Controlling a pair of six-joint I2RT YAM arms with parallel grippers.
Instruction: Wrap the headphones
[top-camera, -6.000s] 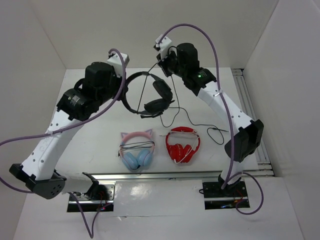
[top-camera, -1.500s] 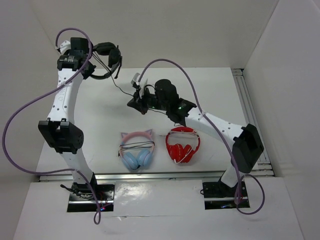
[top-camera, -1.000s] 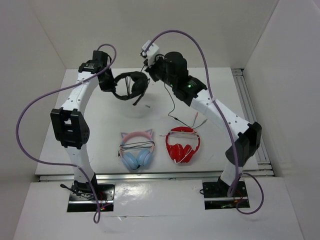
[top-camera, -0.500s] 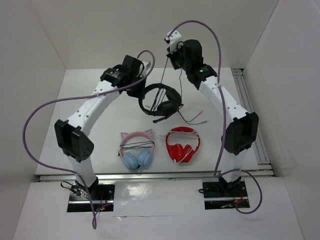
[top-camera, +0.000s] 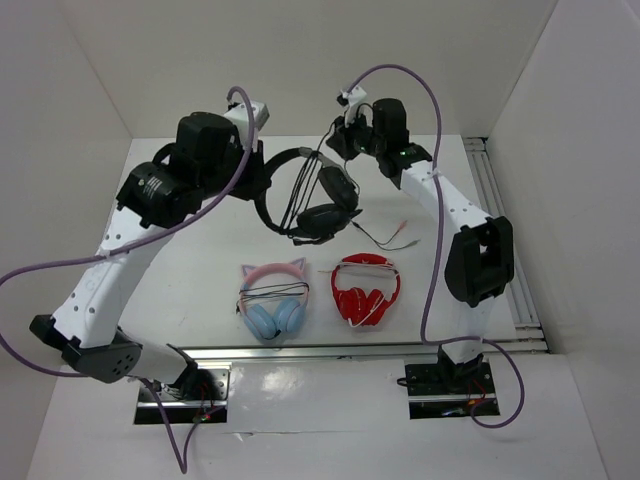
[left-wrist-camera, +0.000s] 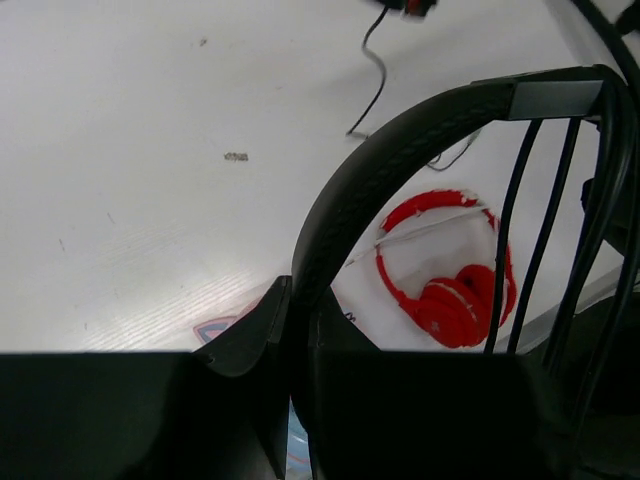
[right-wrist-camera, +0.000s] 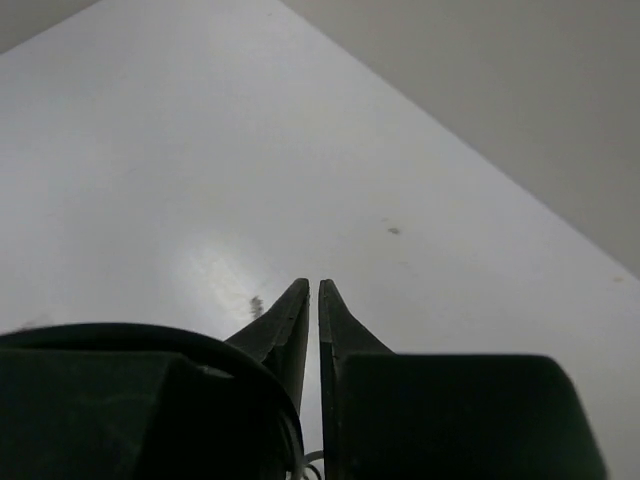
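Observation:
The black headphones (top-camera: 320, 217) hang above the table at the back centre. My left gripper (top-camera: 262, 182) is shut on their headband (left-wrist-camera: 400, 150), which arcs up from between its fingers (left-wrist-camera: 262, 320) in the left wrist view. Strands of the thin black cable (left-wrist-camera: 512, 230) cross the headband. My right gripper (top-camera: 336, 142) is just above and right of the earcups, shut on the cable, which runs down from it to the headphones. In the right wrist view its jaws (right-wrist-camera: 313, 285) stand almost together. The cable's free end (top-camera: 388, 238) lies on the table.
The pink-and-blue cat-ear headphones (top-camera: 272, 298) and the red headphones (top-camera: 365, 290) lie side by side near the front of the table; the red pair also shows in the left wrist view (left-wrist-camera: 450, 290). A metal rail (top-camera: 497, 205) runs along the right side. White walls enclose the table.
My left arm has swung round, still holding the headband. My right gripper has come down with the cable, which now crosses the headband.

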